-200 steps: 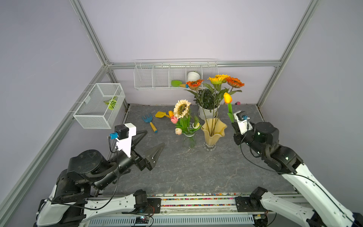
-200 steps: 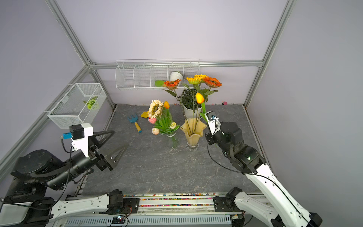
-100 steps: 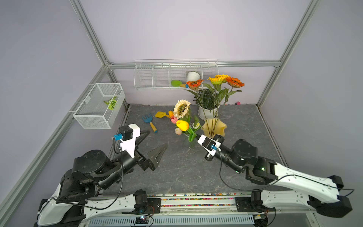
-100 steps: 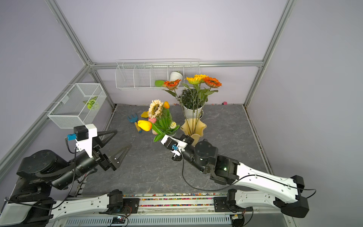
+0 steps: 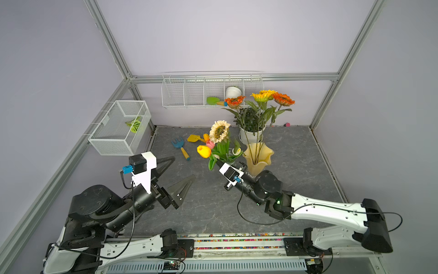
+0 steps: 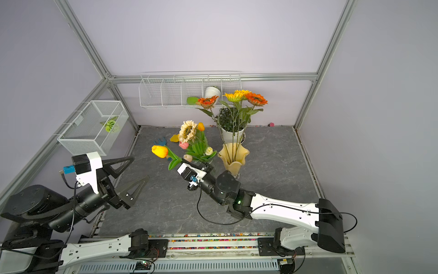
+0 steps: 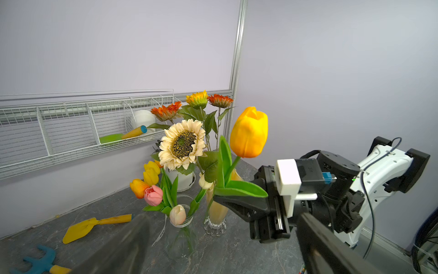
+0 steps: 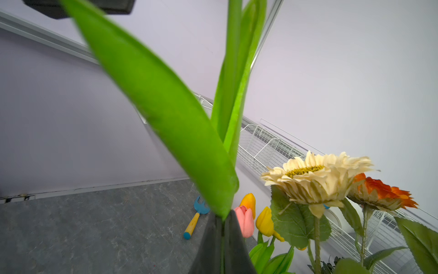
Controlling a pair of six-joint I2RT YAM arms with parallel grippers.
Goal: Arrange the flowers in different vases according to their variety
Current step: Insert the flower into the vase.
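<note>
Right now I judge the step in hand to be carrying one bloom to its vase: my right pincer (image 5: 216, 163) is clamped tight on the green stem of a yellow tulip (image 5: 203, 151), just under its two long leaves. The tulip hangs in the air above the table (image 5: 296, 166), just in front of the clear flask vase (image 7: 181, 227) that holds the other tulips, and near the pale-yellow vase (image 5: 258, 156) with the orange and yellow sunflowers. My left pincer (image 5: 183, 167) stands fully spread and empty, well apart from the flowers. In the left wrist view the tulip's long axis runs along its stem, steep rather than flat, bloom uppermost and leaning a little off vertical. In both top views the bloom sits on the far side of the pincer, toward my left arm. I cannot make out the cut end below the grip. Next, I think, the stem end must come over the flask's neck, the stem brought nearer upright, then lowered among the crowded stems before release. A cream sunflower (image 5: 219, 131) also stands in that flask and looks misplaced.
</note>
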